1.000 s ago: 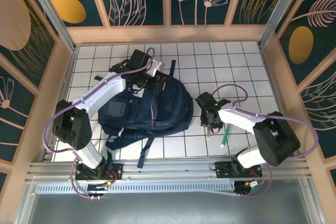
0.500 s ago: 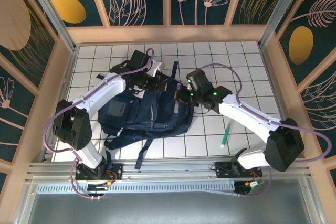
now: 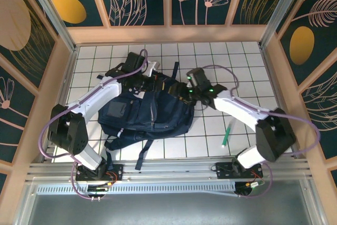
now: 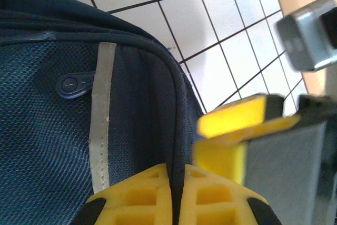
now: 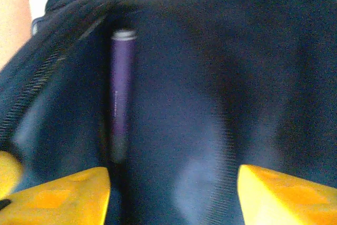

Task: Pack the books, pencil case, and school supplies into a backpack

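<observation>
Two fingers of the right gripper (image 5: 172, 176) stand wide apart with nothing between them, pointing down into the dark mouth of the backpack (image 3: 152, 111). Just beyond the left-hand finger the purple pen (image 5: 121, 98) lies free against the inner fabric, on end along the side wall near the zip. The left gripper (image 4: 176, 176) is pinched tight on a fold of the backpack's rim, close by the grey stripe, and from above it appears to be holding the far edge of the opening up so that the mouth gapes. The step in hand reads as the end of the first pen's delivery: that pen is inside and no longer gripped. Next, I judge, the right arm must lift clear of the opening without snagging the fabric or dragging the pen out. It must then swing back over the white tiled table (image 3: 237, 61) to the green pen (image 3: 226, 134), which lies well apart from the bag near the arm's base. That pen is slim and lies flat on the tiles, so the fingers will need to straddle it squarely and close low. The left arm should keep its hold on the rim so the mouth does not fall shut. Counted: one backpack, two pens (one purple in the bag, one green on the table) and two grippers, one clamped on fabric and one spread empty.
</observation>
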